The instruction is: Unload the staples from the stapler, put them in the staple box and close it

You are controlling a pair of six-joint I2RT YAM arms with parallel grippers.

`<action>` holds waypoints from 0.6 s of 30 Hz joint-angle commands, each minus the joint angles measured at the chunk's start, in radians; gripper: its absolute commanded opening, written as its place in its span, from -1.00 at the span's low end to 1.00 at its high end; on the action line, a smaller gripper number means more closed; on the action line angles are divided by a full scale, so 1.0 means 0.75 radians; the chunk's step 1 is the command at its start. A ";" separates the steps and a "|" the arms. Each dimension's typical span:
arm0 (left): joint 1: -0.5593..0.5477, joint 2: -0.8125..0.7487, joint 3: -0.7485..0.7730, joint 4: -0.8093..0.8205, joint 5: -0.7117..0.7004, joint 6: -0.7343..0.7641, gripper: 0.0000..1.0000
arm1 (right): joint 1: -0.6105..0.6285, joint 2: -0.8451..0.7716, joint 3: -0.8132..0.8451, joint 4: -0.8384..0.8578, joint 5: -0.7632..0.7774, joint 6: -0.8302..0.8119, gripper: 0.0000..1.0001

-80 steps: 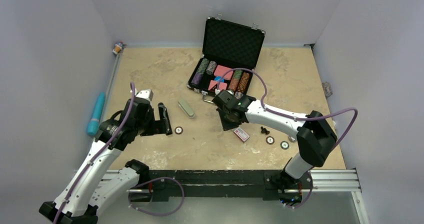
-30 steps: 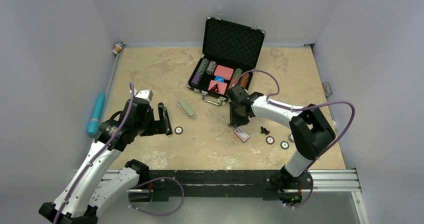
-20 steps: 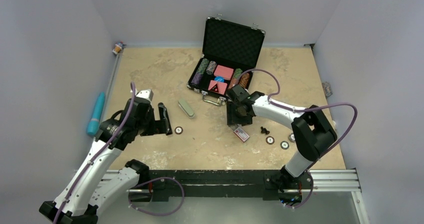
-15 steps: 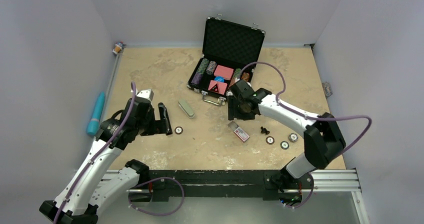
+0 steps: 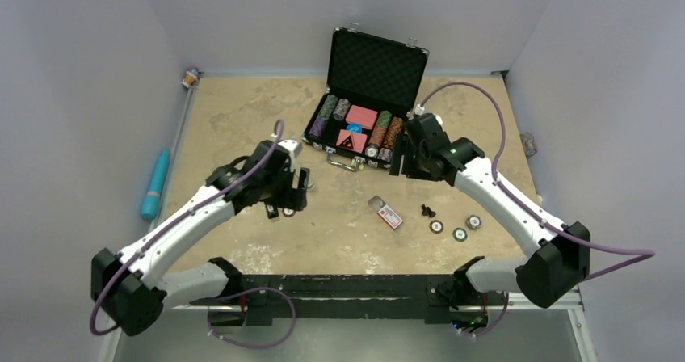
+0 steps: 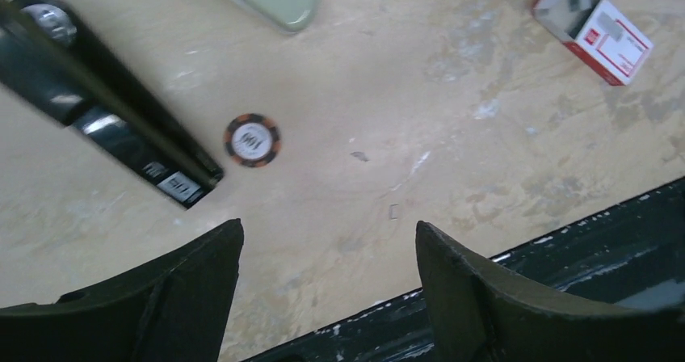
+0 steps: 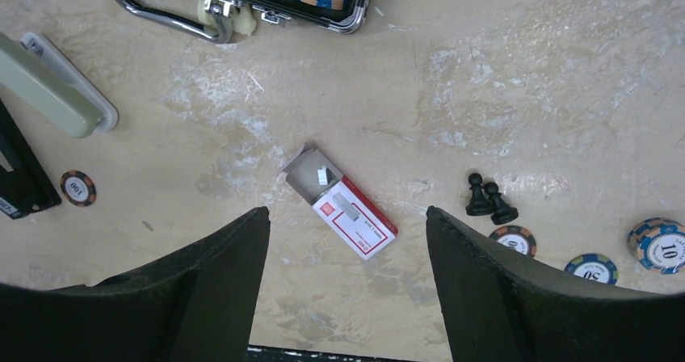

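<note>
The black stapler lies flat on the table, at the upper left of the left wrist view. From above only its near end shows under the left arm. My left gripper hovers to the right of it, open and empty. A single loose staple lies on the table ahead of its fingers. A red-and-white staple box lies mid-table with its tray slid partly out. My right gripper is raised beyond the box, near the poker case, open and empty.
An open poker chip case stands at the back centre. A pale green oblong object lies by the stapler, beside an orange chip. Two black pawns and three chips lie right of the box. A blue tube lies at the left edge.
The left arm swung right and forward, off the stapler it had bracketed. The right gripper opened wider, rose and drew back toward the case, leaving the staple box on the table.
</note>
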 commanded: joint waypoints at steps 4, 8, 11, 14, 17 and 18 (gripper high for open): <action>-0.152 0.437 0.249 0.320 0.216 0.047 0.48 | -0.002 -0.104 0.152 -0.012 0.008 -0.043 0.49; -0.197 0.687 0.421 0.358 0.301 0.066 0.33 | -0.001 -0.156 0.148 -0.044 0.005 -0.036 0.49; -0.234 0.825 0.527 0.359 0.339 0.090 0.23 | -0.001 -0.203 0.118 -0.069 0.001 -0.012 0.48; -0.267 0.934 0.618 0.354 0.359 0.103 0.15 | -0.002 -0.256 0.077 -0.087 -0.008 0.027 0.48; -0.292 1.033 0.696 0.326 0.371 0.110 0.11 | -0.002 -0.312 0.031 -0.093 -0.027 0.060 0.47; -0.300 1.062 0.718 0.315 0.379 0.115 0.10 | -0.001 -0.325 0.019 -0.096 -0.035 0.068 0.47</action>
